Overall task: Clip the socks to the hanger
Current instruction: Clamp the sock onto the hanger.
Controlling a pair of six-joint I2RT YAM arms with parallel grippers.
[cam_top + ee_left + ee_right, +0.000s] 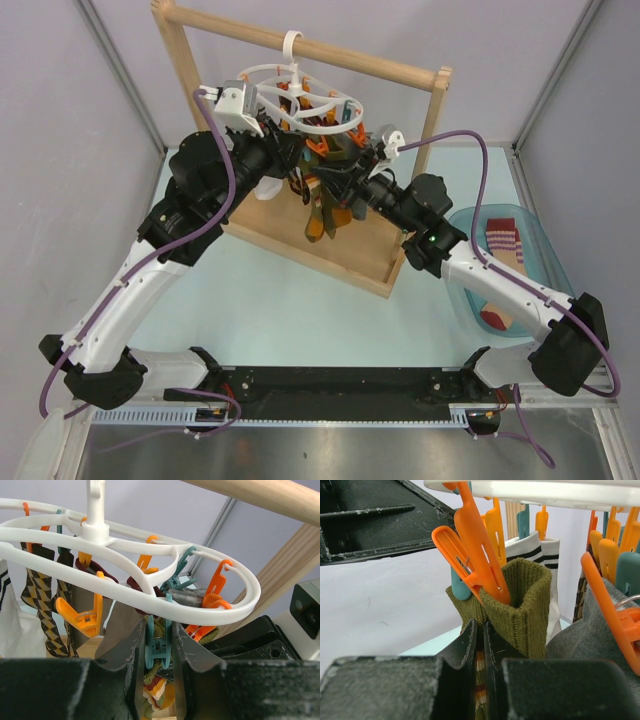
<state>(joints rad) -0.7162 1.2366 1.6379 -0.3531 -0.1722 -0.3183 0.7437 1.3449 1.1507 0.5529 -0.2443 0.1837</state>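
**While left squeezes a clip, right offers up the cuff**

Since both arms crowd in under the hanger (pixel 145 592), each has one job.

Left gripper (pixel 159 637): fingers clamped on a teal clip (pixel 158 652) that hangs from the white ring, lower centre of its wrist view.

Right gripper (pixel 480 632): fingers all but together, pinching the near edge of the olive sock (pixel 520 610) at its cuff, low centre of its view.

The sock's long axis runs vertical, with the cuff uppermost and its mouth open. Striped fabric drops away below the fingers. An orange clip (pixel 477 545) slants down into the cuff mouth from upper middle. Whether it bites the fabric cannot be told.

Key relation: the teal clip sits directly above the striped fabric in the left wrist view. The cuff edge therefore looks to lie just under that clip's mouth. The right arm holds the sock, and opening together with the left seems the likely next move.

One more sock lies in the bin (pixel 535 240) at the right of the overhead view.
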